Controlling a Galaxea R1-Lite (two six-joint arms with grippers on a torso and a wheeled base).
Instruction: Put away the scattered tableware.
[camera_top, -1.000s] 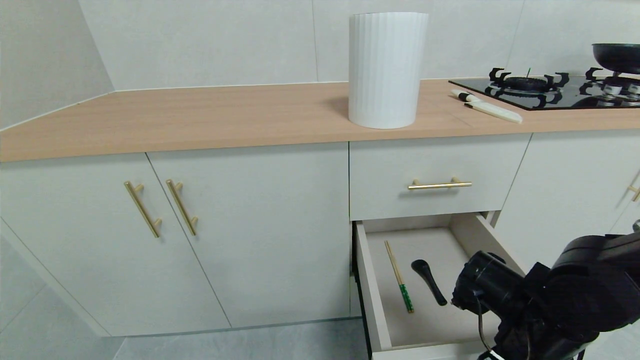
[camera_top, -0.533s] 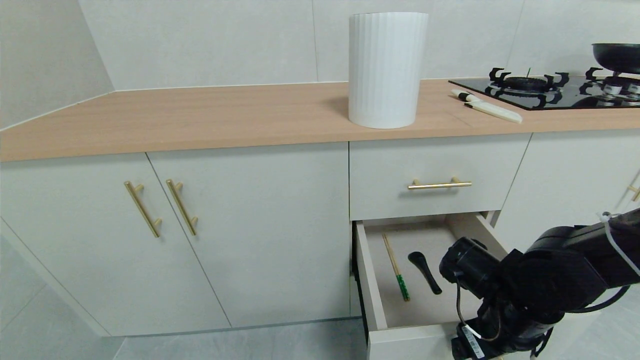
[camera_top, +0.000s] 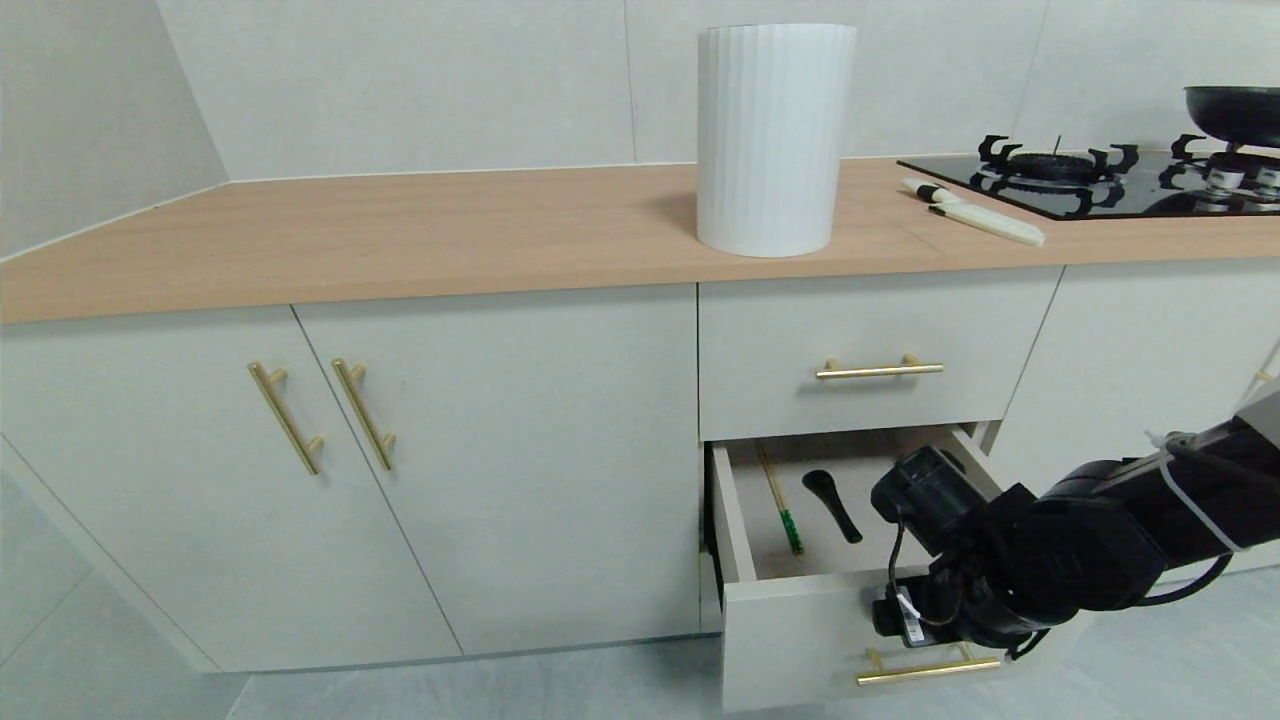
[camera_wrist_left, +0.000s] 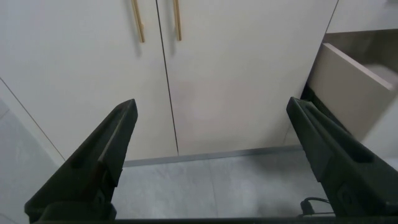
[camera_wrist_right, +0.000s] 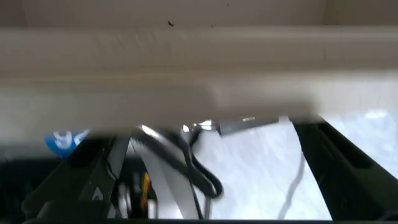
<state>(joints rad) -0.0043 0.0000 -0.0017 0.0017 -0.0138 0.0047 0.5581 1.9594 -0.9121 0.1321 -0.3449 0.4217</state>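
Observation:
The lower drawer (camera_top: 800, 640) stands partly open below the counter. Inside it lie a pair of wooden chopsticks (camera_top: 778, 497) with green ends and a black spoon (camera_top: 830, 503). My right gripper (camera_top: 905, 615) is against the outside of the drawer's front panel, just above its gold handle (camera_top: 925, 668). In the right wrist view that panel (camera_wrist_right: 199, 56) is right up against the camera, and the right gripper (camera_wrist_right: 205, 149) is open with its fingers (camera_wrist_right: 336, 168) spread wide. My left gripper (camera_wrist_left: 211, 109) is open and holds nothing, facing the cabinet doors low near the floor.
A tall white ribbed container (camera_top: 775, 140) stands on the wooden counter (camera_top: 400, 235). A white knife (camera_top: 975, 218) lies beside the gas hob (camera_top: 1090, 175), which carries a dark pan (camera_top: 1235, 110). The upper drawer (camera_top: 880, 369) is shut. The drawer is beside the right gripper.
The drawer has slid well inward, and its front panel and gold handle have come into view. My right arm has moved forward with it, against the front panel.

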